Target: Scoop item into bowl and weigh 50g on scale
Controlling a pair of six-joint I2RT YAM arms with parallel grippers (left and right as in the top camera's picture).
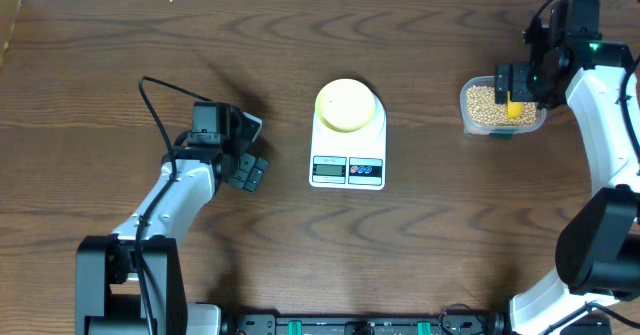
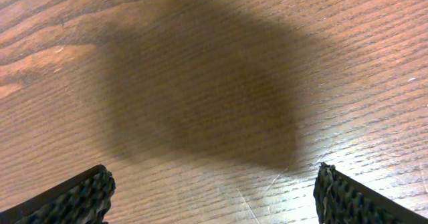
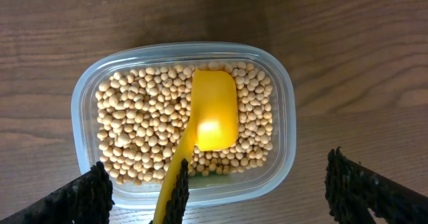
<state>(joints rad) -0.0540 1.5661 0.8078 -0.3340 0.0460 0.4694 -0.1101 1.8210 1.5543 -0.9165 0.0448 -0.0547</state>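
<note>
Your left jaws stand wide open over bare worktop (image 1: 90,55), gripping nothing: in the left wrist view only the two dark ribbed fingertips (image 2: 73,197) show at the bottom corners, with wood grain and a shadow between them. That arm sits left of the white digital scale (image 1: 348,160), well apart from it. The pale yellow-green bowl (image 1: 346,105) rests on the scale's platform, at the far end from the display (you cannot read the digits from overhead). Your right jaws are also spread wide and hold nothing; they hang above the clear plastic tub (image 3: 284,117) at the right side of the worktop, one fingertip (image 3: 374,190) at each lower corner of the right wrist view. The soybeans (image 3: 134,117) fill that tub, and the yellow scoop (image 3: 214,110) lies on top of them, its handle running down toward the near rim, close to the left-hand fingertip and between the open jaws.
</note>
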